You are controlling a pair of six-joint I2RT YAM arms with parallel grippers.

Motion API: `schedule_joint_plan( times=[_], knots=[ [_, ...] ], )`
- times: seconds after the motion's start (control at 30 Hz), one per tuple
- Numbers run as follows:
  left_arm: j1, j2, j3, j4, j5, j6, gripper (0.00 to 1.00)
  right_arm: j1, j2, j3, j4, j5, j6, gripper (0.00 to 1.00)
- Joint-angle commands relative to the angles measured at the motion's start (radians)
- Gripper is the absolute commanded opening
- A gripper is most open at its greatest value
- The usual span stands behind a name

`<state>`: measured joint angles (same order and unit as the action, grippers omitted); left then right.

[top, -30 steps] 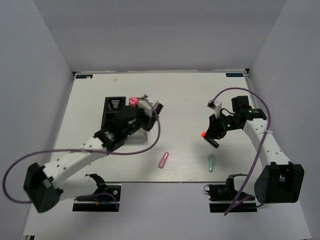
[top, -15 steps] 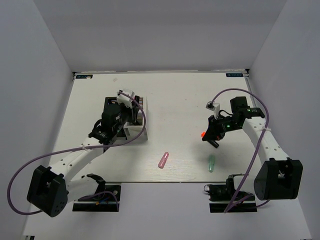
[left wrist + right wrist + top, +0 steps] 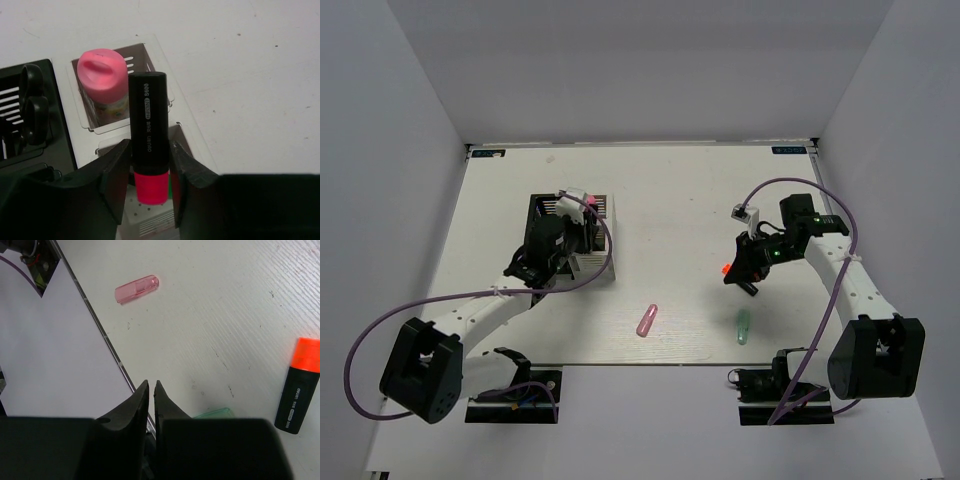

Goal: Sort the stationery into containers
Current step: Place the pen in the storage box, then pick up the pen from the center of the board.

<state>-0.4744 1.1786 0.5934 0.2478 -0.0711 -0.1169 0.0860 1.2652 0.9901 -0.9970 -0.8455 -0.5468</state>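
Observation:
My left gripper [image 3: 148, 150] is shut on a black highlighter with a pink cap [image 3: 147, 115], cap down, over the near compartment of the white organizer [image 3: 162, 75]. A fat pink marker [image 3: 104, 75] stands in its far compartment. Black-handled scissors [image 3: 30, 102] stand in the black organizer [image 3: 59, 115] beside it. In the top view the left gripper [image 3: 578, 212] hovers over both organizers. My right gripper [image 3: 151, 385] is shut and empty above the table, left of an orange-capped highlighter [image 3: 301, 385]. A pale pink stick [image 3: 136, 288] and a mint stick [image 3: 215, 413] lie nearby.
In the top view the pink stick [image 3: 646, 319] and mint stick [image 3: 743, 326] lie near the table's front edge, the orange highlighter [image 3: 740, 278] under my right gripper [image 3: 745, 270]. White walls enclose the table on three sides.
My left arm has swung left from beside the organizers to above the white one, carrying the pink-capped highlighter. The right arm has barely moved.

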Motion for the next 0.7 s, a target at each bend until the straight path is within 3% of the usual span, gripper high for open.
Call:
schedule_joint_plan(
  times=[0.0, 0.03, 0.07, 0.1, 0.2, 0.27, 0.33, 0.37, 0.4, 0.43, 0.47, 0.5, 0.53, 0.57, 0.67],
  knots=[
    [0.003, -0.016, 0.002, 0.033, -0.006, -0.012, 0.48, -0.005, 0.000, 0.030, -0.029, -0.043, -0.024, 0.12],
    [0.002, -0.028, 0.006, 0.027, -0.010, -0.012, 0.68, -0.005, 0.002, 0.028, -0.031, -0.041, -0.025, 0.18],
    [0.000, -0.033, 0.009, 0.019, -0.010, -0.009, 0.73, -0.006, 0.005, 0.028, -0.031, -0.043, -0.025, 0.21],
    [-0.003, -0.052, 0.011, 0.022, -0.018, -0.004, 0.77, -0.006, 0.003, 0.030, -0.032, -0.043, -0.030, 0.34],
    [-0.010, -0.091, 0.029, -0.001, -0.012, 0.006, 0.77, -0.005, 0.008, 0.031, -0.028, -0.038, -0.021, 0.43],
    [-0.020, -0.108, 0.060, -0.040, 0.004, 0.022, 0.36, -0.006, 0.007, 0.022, 0.001, 0.023, 0.013, 0.40],
    [-0.056, -0.132, 0.089, -0.112, 0.026, 0.036, 0.00, -0.002, 0.008, 0.010, 0.058, 0.133, 0.073, 0.17],
    [-0.087, -0.132, 0.129, -0.148, 0.043, 0.042, 0.00, 0.003, 0.007, 0.001, 0.096, 0.232, 0.091, 0.17],
    [-0.128, -0.129, 0.176, -0.286, 0.057, 0.046, 0.00, 0.004, 0.007, -0.004, 0.133, 0.326, 0.120, 0.17],
    [-0.148, -0.125, 0.202, -0.341, 0.069, 0.045, 0.00, 0.004, 0.014, -0.014, 0.146, 0.368, 0.128, 0.22],
    [-0.196, -0.094, 0.256, -0.393, 0.103, 0.048, 0.09, 0.009, 0.022, -0.019, 0.167, 0.425, 0.122, 0.28],
    [-0.223, -0.082, 0.305, -0.551, 0.114, 0.049, 0.23, 0.009, 0.046, -0.019, 0.172, 0.468, 0.114, 0.34],
    [-0.303, -0.068, 0.345, -0.600, 0.119, 0.049, 0.40, 0.011, 0.086, -0.010, 0.172, 0.482, 0.111, 0.41],
    [-0.335, -0.033, 0.359, -0.686, 0.079, 0.045, 0.63, 0.018, 0.108, 0.013, 0.150, 0.493, 0.101, 0.49],
    [-0.478, -0.020, 0.338, -0.780, -0.023, 0.040, 0.79, 0.055, 0.187, 0.032, 0.158, 0.572, 0.099, 0.65]
  ],
)
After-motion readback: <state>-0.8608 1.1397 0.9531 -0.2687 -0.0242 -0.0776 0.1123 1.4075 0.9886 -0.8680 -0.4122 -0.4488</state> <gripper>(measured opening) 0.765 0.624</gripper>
